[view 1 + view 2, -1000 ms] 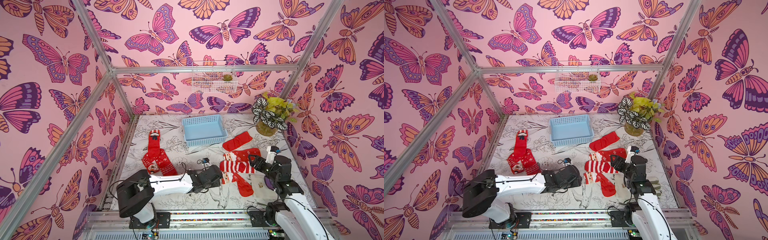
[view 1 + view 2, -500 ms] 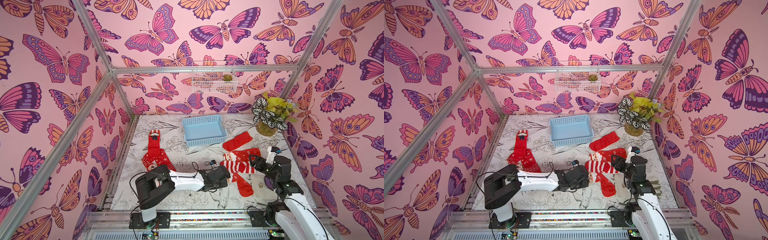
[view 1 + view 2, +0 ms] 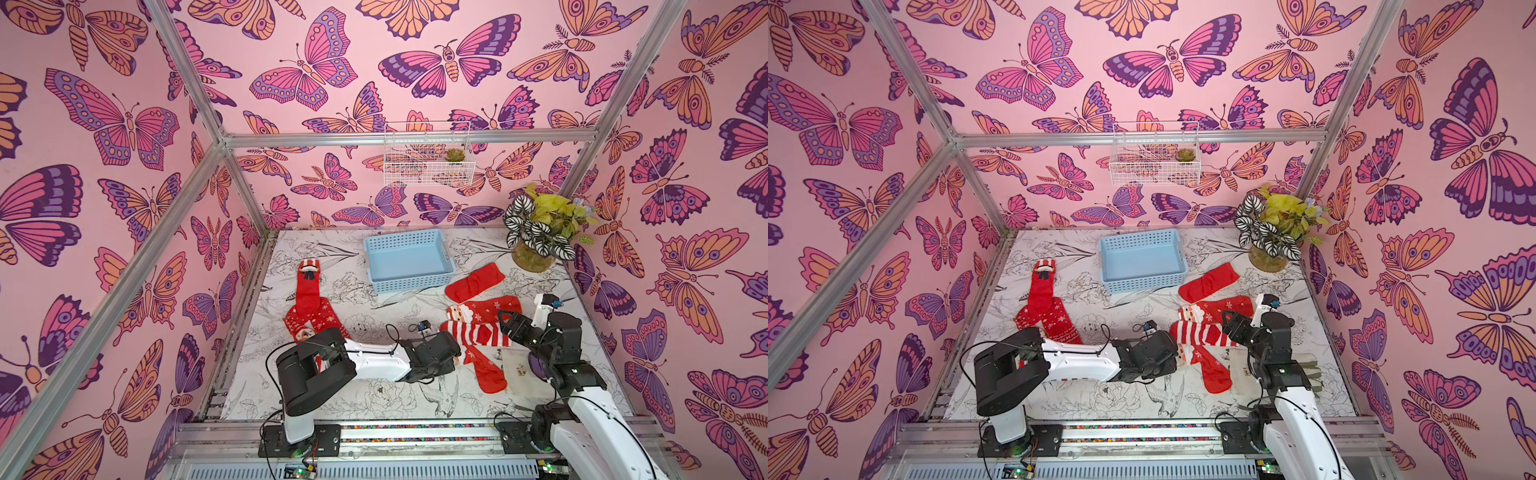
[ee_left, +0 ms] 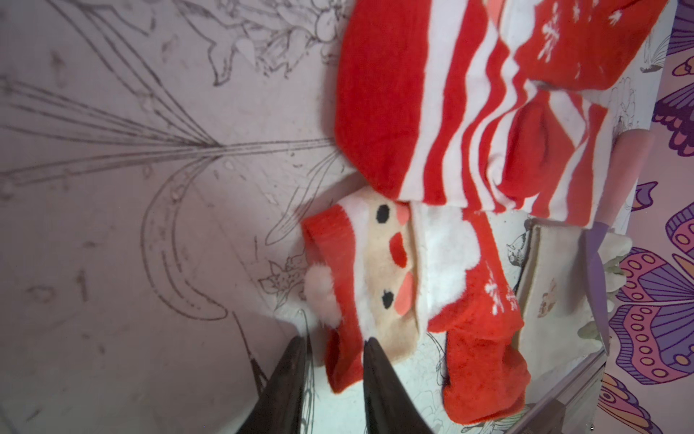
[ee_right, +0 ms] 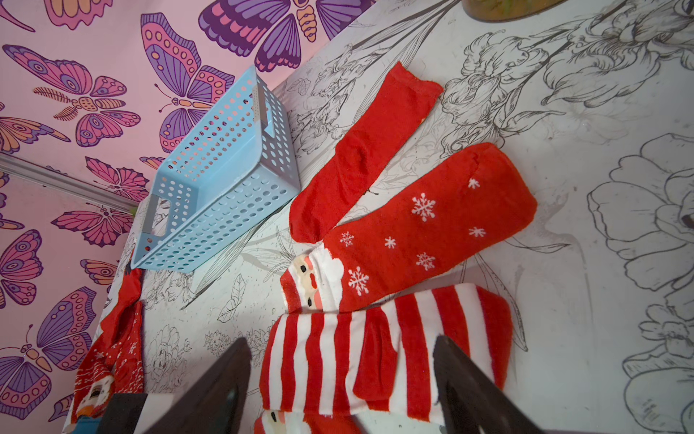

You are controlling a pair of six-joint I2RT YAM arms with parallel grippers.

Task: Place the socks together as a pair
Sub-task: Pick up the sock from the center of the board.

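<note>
Several red socks lie at the right of the table: a plain red one [image 3: 473, 282], a snowflake one with a Santa cuff [image 3: 486, 309], a red-white striped one [image 3: 478, 332] and a second Santa sock [image 3: 486, 370] at the front. In the left wrist view my left gripper [image 4: 332, 345] has its narrow jaws around the red cuff edge of that Santa sock [image 4: 379, 270], with a slit of table still showing beside the cloth. My right gripper [image 5: 340, 340] hangs open over the striped sock [image 5: 375, 357]. Two more socks [image 3: 307, 307] lie overlapping at the left.
A blue perforated basket [image 3: 409, 282] stands at the back centre, with a potted plant [image 3: 536, 232] in the back right corner. A cream cloth [image 3: 515, 365] lies under the right arm. A white wire basket [image 3: 428, 158] hangs on the back wall.
My left arm has reached further right to the front Santa sock, and its jaws have narrowed around the cuff. The right arm and the socks have not moved.
</note>
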